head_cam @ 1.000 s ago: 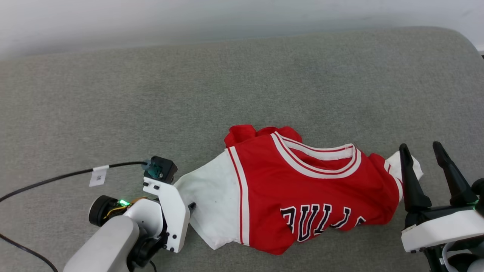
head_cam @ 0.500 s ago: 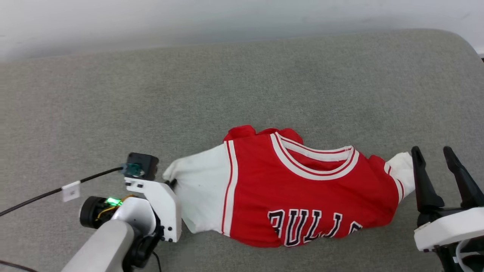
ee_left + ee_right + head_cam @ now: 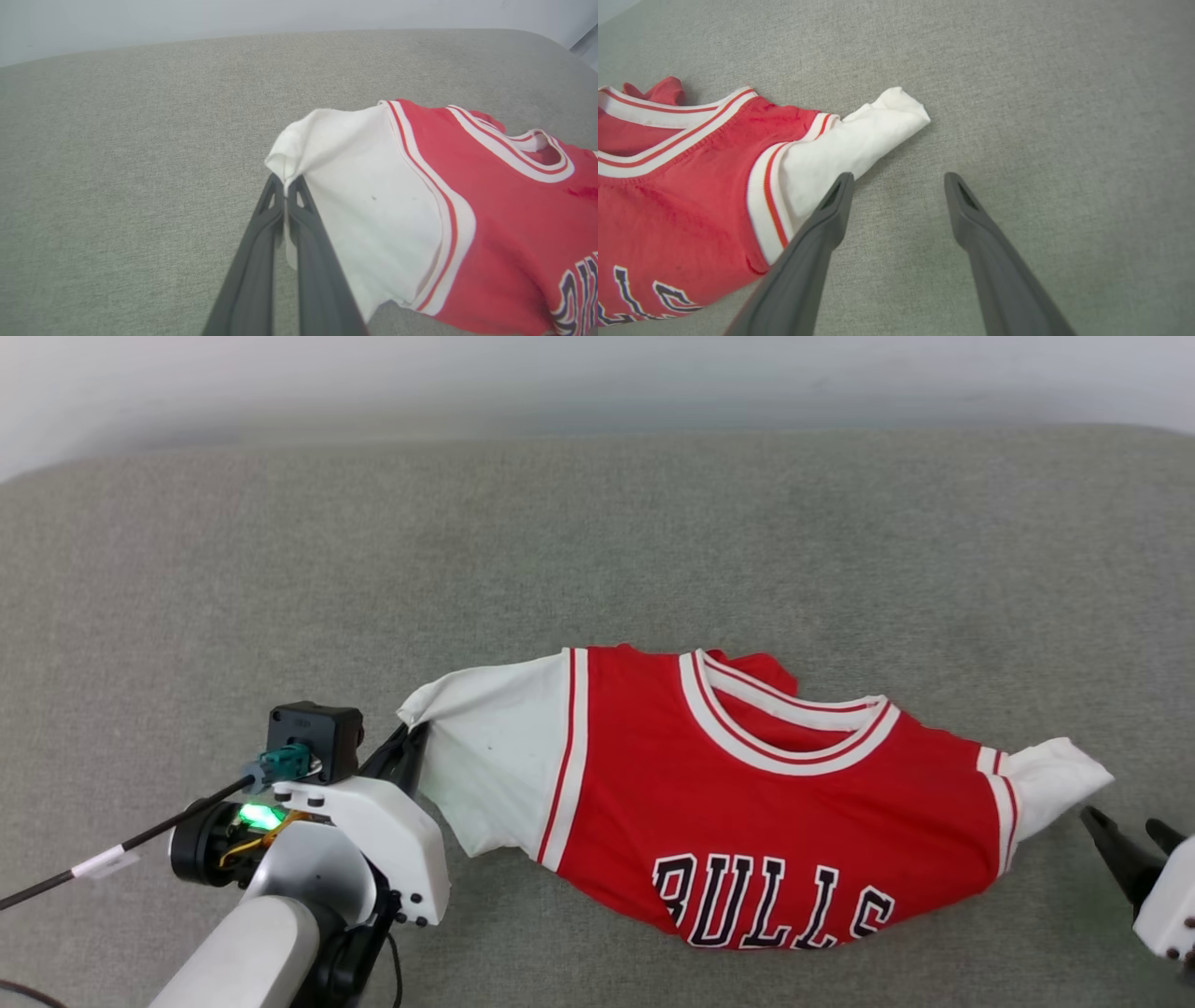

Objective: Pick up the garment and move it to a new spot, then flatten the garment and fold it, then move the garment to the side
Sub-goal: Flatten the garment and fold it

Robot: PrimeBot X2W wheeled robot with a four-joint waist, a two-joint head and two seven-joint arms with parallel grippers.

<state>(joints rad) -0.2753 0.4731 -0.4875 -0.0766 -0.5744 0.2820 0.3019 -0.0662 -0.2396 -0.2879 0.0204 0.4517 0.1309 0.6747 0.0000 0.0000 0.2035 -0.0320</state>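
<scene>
The left gripper (image 3: 412,735) is nearest, at the lower left of the head view. Its fingers are pressed together on the corner of the white sleeve of the shirt (image 3: 766,803). The left wrist view shows the cloth pinched and bunched at the tips. A black cable (image 3: 140,838) with a white tag runs off that wrist. At the lower right, the right gripper (image 3: 1125,821) is spread wide and holds nothing. In its wrist view one finger overlaps the edge of the other white sleeve, though contact cannot be told, and the other finger stands over bare pad.

Just beyond them the shirt lies front up on the grey pad (image 3: 597,551), right of centre and near the robot's edge. The "BULLS" lettering is on the near side and the striped collar on the far side. One sleeve stretches toward the left gripper, and the other is crumpled to a point. A little red cloth bunches behind the collar. Farther on, the pad runs to a pale wall (image 3: 597,373).
</scene>
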